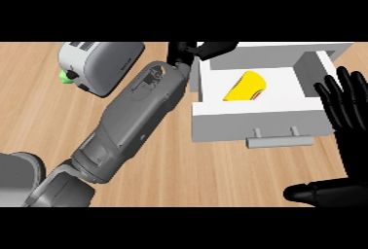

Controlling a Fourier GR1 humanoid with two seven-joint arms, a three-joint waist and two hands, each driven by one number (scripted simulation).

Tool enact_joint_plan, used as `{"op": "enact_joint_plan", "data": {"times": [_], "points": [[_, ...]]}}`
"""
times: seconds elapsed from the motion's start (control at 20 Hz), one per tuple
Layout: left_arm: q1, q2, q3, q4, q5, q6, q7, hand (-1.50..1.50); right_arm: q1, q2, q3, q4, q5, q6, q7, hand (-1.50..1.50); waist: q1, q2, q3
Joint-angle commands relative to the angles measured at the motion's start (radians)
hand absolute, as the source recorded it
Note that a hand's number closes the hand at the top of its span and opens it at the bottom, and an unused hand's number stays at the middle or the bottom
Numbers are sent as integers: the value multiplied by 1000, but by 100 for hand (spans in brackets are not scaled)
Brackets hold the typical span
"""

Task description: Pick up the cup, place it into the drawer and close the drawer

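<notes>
**Cup is in the drawer; the push to close comes next**

The yellow cup [246, 87] lies on its side inside the open white drawer [251, 124], near the middle of the compartment and clear of its walls. The drawer stands toward the right part of the wooden surface [187, 170], its grey handle [280, 141] on the front panel that faces the near edge.

The left hand [205, 49] sits at the far-left corner of the drawer, its fingers curled over the rim and holding nothing that can be seen. The grey forearm runs diagonally back to the near-left corner of the surface. The right hand [343, 109] rests open, fingers straight and spread, at the right edge of the view just beside the drawer's right wall.

Placing looks finished, so the step in hand is judged to be closing. To do it well, the left hand should first lift clear of the rim, so that nothing catches as the drawer slides. The push belongs on the front panel, near the handle and centred, so that the drawer travels straight rather than twisting on its runners. A flat, open hand against the panel would serve; no grasp on the handle seems needed. The cup lies low enough that it should pass under the housing, though its roundness means a sudden shove could set it rolling.

A grey toaster [101, 65] stands at the far-left, well apart.
</notes>
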Motion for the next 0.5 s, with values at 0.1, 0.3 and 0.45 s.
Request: {"op": "enact_joint_plan", "data": {"times": [0.1, 0.3, 0.45], "points": [[-39, 0, -86, 157, 54, -3, -84, 150, -32, -33, -25, 46, -43, 44, -10, -150, -33, 11, 1], [-92, 0, -163, 167, 97, 20, -42, 150, -103, 15, 35, 41, 0, -20, 39, -150, -41, 10, 1], [-93, 0, -170, 228, 109, -10, -51, 150, -65, 14, 33, 48, 17, -4, -7, -150, -46, 14, 1]]}}
